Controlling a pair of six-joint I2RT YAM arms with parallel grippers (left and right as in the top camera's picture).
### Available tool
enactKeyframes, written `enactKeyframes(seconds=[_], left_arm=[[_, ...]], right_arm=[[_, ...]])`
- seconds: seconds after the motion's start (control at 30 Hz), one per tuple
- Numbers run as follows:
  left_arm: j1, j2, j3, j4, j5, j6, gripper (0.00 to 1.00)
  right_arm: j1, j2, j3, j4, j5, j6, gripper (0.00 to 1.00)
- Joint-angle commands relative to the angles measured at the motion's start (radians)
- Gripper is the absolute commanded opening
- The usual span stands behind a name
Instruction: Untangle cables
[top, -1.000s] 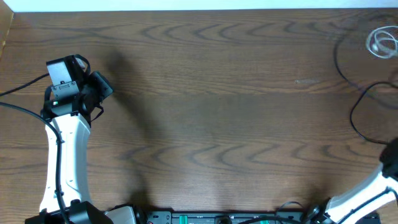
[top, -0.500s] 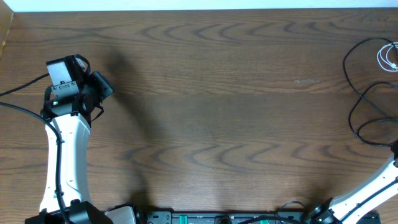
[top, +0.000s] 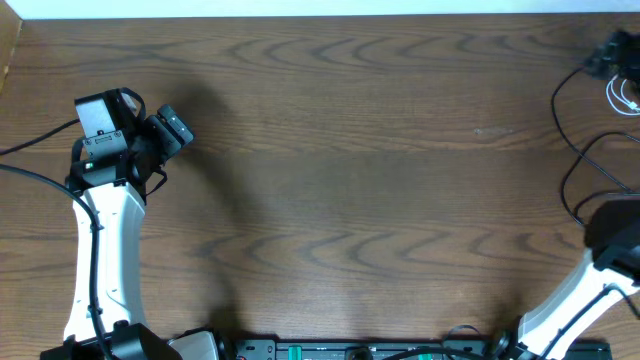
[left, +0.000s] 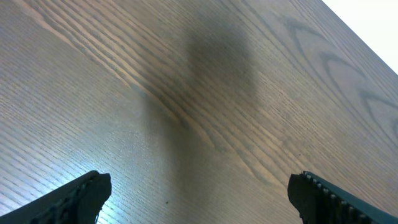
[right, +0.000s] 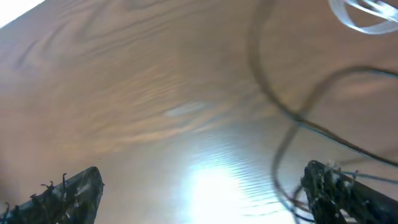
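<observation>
The cables lie at the table's far right. The black cable (top: 565, 187) runs in loose loops, and the white cable (top: 622, 95) is a small coil just beyond it. In the right wrist view the black cable (right: 297, 121) crosses itself and trails past the right finger, with the white cable (right: 364, 18) blurred at the top. My right gripper (right: 202, 179) is open over bare wood, with nothing between its fingers. My left gripper (top: 168, 133) is far off at the left, and it too is open (left: 199, 185) and empty above the tabletop.
The right arm (top: 600, 262) rises from the bottom right corner beside the black loops. My right gripper is a dark blurred shape (top: 612, 52) at the top right. The table's back edge (top: 320, 17) meets a white wall. Equipment (top: 330, 350) lines the front edge.
The left gripper has opened. The right arm has come further into view from the right edge. The cables, blurred a second ago, now lie still, with the white coil nearer the right edge.
</observation>
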Motion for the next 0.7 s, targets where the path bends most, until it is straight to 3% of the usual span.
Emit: enactKeyframes(seconds=[0.0,0.33,0.67], left_arm=[[-0.003,0.01,0.015,-0.003,-0.003,0.004,0.97],[-0.003,0.01,0.015,-0.003,-0.003,0.004,0.97],[-0.003,0.01,0.015,-0.003,-0.003,0.004,0.98]], right_arm=[[0.085,-0.127,0.016,-0.026,-0.023,-0.107,0.99],[0.272,-0.364,0.016,-0.127,0.003,-0.102,0.99],[0.28,-0.408,0.016,-0.129,0.003,-0.102,0.99]])
